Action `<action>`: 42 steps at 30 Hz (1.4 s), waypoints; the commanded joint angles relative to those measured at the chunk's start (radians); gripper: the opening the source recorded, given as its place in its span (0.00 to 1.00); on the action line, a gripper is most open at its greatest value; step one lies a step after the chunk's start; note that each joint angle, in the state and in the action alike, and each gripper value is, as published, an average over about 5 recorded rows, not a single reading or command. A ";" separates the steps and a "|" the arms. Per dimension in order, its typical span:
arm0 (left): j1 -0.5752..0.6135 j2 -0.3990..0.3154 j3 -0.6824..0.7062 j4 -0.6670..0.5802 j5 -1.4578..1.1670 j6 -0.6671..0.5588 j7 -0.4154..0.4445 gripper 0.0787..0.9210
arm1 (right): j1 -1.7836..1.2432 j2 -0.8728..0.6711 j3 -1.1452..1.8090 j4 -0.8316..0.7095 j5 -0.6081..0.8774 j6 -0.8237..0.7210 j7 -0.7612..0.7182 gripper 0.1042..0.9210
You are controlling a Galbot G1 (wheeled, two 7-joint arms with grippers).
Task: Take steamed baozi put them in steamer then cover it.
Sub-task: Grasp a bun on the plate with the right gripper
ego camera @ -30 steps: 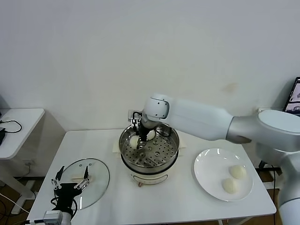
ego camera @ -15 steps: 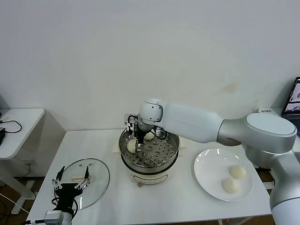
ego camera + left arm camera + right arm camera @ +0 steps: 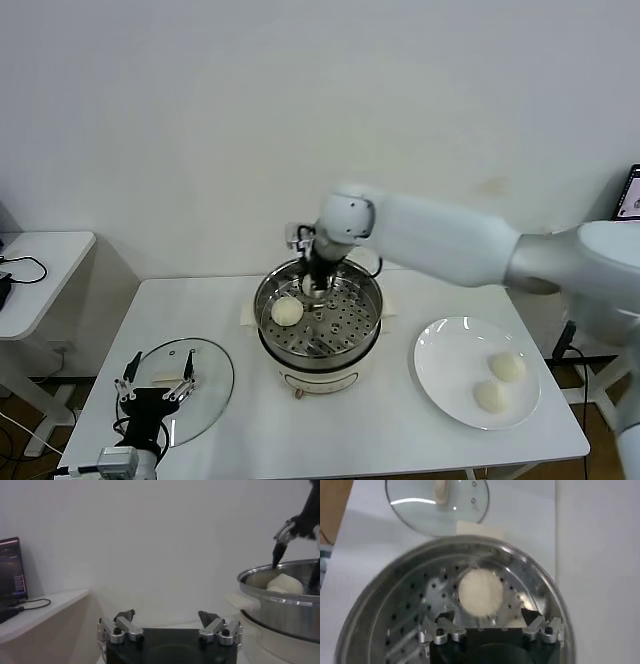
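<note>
Stainless steel now holds two of the baozi: one [image 3: 287,311] lies free on the perforated tray at the steamer's [image 3: 372,300] left side, let go within the last half second, and a second [image 3: 318,289] sits toward the back, partly behind the right gripper [image 3: 314,287]. That gripper has lifted off the released bun and shifted toward the pot's centre — its jaws stand spread with nothing between them, as the right wrist view shows above the bun [image 3: 479,593]. Two more baozi [image 3: 507,366] [image 3: 490,396] wait on the white plate [image 3: 440,345]. The cover [image 3: 205,385] lies flat on the table [image 3: 330,430], well left of the pot, with the left gripper [image 3: 156,394] parked over it, fingers apart and empty. By my reading the task is half done — another plate trip comes next.
</note>
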 commanded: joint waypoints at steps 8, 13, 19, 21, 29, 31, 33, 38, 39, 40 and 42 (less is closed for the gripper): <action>0.001 0.012 0.017 0.001 0.007 0.005 0.001 0.88 | 0.097 -0.584 -0.007 0.354 -0.160 0.196 -0.197 0.88; 0.008 0.016 0.014 0.005 0.011 0.003 0.001 0.88 | 0.027 -0.724 0.025 0.393 -0.240 0.253 -0.224 0.88; 0.011 0.011 0.019 0.016 0.021 0.002 0.001 0.88 | -0.125 -0.828 0.084 0.411 -0.336 0.305 -0.241 0.88; 0.011 0.008 0.022 0.018 0.025 0.002 0.000 0.88 | -0.202 -0.857 0.128 0.420 -0.374 0.316 -0.240 0.88; 0.020 0.004 0.025 0.025 0.038 0.002 0.000 0.88 | -0.642 -0.932 0.465 0.407 -0.494 0.351 -0.217 0.88; 0.023 0.002 0.025 0.025 0.042 0.002 0.000 0.88 | -0.731 -0.937 0.546 0.399 -0.514 0.357 -0.210 0.88; 0.025 0.001 0.025 0.027 0.045 0.001 0.000 0.88 | -0.809 -0.936 0.609 0.393 -0.534 0.361 -0.203 0.88; 0.030 -0.005 0.026 0.031 0.051 0.000 -0.001 0.88 | -0.922 -0.907 0.695 0.371 -0.567 0.361 -0.177 0.88; 0.031 -0.006 0.026 0.032 0.053 0.000 -0.001 0.88 | -0.936 -0.898 0.704 0.365 -0.570 0.358 -0.171 0.88; 0.032 -0.008 0.026 0.032 0.054 0.000 -0.001 0.88 | -0.946 -0.888 0.712 0.359 -0.573 0.357 -0.167 0.88; 0.035 -0.010 0.027 0.033 0.057 -0.001 -0.001 0.88 | -0.955 -0.868 0.717 0.347 -0.577 0.355 -0.158 0.88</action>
